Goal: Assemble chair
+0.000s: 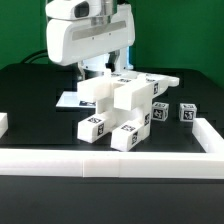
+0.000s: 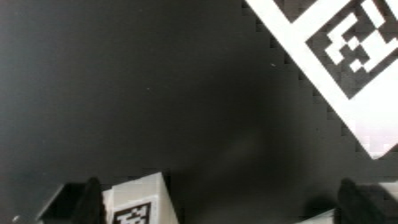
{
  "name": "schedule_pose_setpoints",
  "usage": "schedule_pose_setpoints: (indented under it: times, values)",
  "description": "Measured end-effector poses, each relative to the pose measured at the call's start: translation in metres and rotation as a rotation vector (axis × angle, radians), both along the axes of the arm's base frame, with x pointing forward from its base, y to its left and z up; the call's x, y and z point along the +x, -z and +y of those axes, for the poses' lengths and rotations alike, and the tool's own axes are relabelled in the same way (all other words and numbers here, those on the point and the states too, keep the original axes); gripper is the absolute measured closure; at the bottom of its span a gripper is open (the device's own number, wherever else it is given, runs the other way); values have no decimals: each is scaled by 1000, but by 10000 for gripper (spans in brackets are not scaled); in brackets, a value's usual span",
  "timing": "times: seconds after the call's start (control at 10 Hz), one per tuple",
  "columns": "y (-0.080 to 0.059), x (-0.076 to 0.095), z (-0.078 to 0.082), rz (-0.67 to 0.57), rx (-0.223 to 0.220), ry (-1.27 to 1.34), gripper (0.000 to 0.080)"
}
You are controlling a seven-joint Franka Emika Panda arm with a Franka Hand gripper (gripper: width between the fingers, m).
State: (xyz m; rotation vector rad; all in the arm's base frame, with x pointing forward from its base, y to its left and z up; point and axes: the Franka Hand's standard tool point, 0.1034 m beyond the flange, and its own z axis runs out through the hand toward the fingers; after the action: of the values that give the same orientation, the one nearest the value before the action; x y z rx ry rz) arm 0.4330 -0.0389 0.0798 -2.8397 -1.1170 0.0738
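Right, two-finger gripper wide, empty near flat white marker board; white blocky plastic chair parts joined together just beside it look stiff, light, slick: pinch a square leg across flat sides.

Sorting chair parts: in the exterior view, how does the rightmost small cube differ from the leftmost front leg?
The cube is short and compact; the leg is long. The cube sits alone; the leg is joined to other parts. Both are white with black-and-white tags.
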Motion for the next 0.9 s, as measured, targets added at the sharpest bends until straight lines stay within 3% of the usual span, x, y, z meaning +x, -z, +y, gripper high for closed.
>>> schedule_pose_setpoints:
  times: [0.5,0.9]
  values:
    - [3,8,21,-4,-1,107,151]
    - [-5,35,37,0,10,119,151]
